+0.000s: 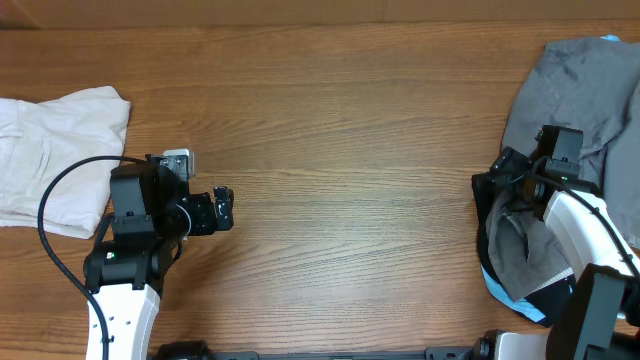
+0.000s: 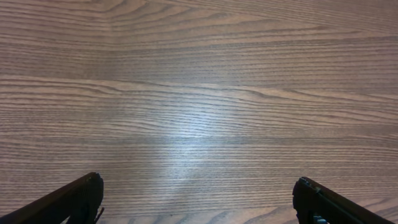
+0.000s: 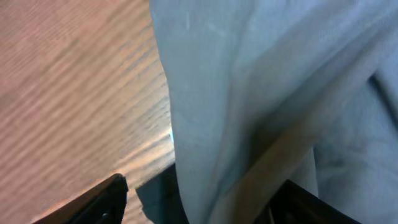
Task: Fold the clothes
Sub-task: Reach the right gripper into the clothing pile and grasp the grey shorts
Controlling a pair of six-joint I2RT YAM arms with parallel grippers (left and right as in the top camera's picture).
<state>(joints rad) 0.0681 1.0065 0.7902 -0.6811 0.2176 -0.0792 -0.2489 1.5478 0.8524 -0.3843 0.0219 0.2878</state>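
Note:
A heap of clothes lies at the table's right edge, with mid-grey shorts [image 1: 575, 90] on top and black [image 1: 548, 298] and light-blue [image 1: 508, 293] garments beneath. My right gripper [image 1: 497, 188] is down at the heap's left edge. In the right wrist view its jaws [image 3: 205, 193] stand apart, with a fold of the grey shorts [image 3: 249, 74] hanging between them, not pinched. Cream-white shorts [image 1: 50, 150] lie at the far left. My left gripper [image 1: 225, 208] hovers to their right, open over bare wood [image 2: 199, 193], holding nothing.
The wooden table [image 1: 350, 150] runs between the two arms. The left arm's black cable [image 1: 55, 200] loops over the cream-white shorts. A sliver of light-blue cloth [image 1: 610, 40] shows at the top of the heap.

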